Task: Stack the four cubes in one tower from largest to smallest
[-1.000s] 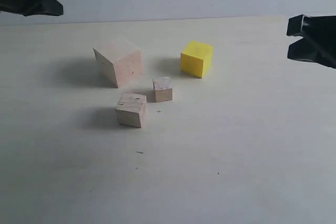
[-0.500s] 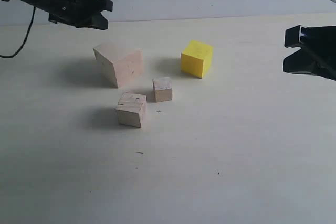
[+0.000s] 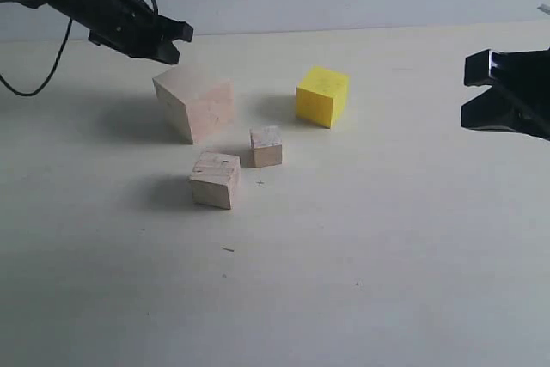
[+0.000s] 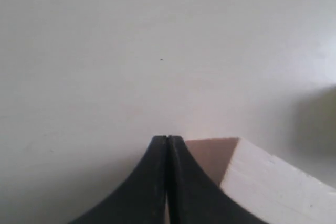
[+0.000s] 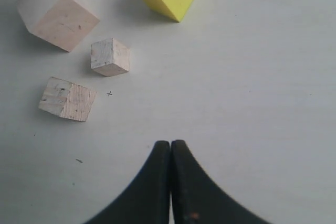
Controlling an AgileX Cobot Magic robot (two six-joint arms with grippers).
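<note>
The pale table (image 3: 387,247) filled my screen, with all four cubes sitting on it singly and nothing stacked. My left gripper (image 3: 182,45) hung over the back left, just above the rear top edge of the large wooden cube (image 3: 196,102). On its wrist camera the fingers (image 4: 147,187) were pressed flat together with nothing between them, and that cube's corner showed just beside them. My right gripper (image 5: 170,144) was out at the right edge of the table, well apart from every cube. Its jaws were squeezed tight as well, and empty. The large cube stood at the back left. The yellow cube (image 3: 322,96) was level with it to the right, a clear gap between the two. The medium wooden cube (image 3: 215,180) sat nearest the camera, in front of the large one. The small wooden cube (image 3: 266,146) rested between the other three, close to the medium cube and touching none of them.
</note>
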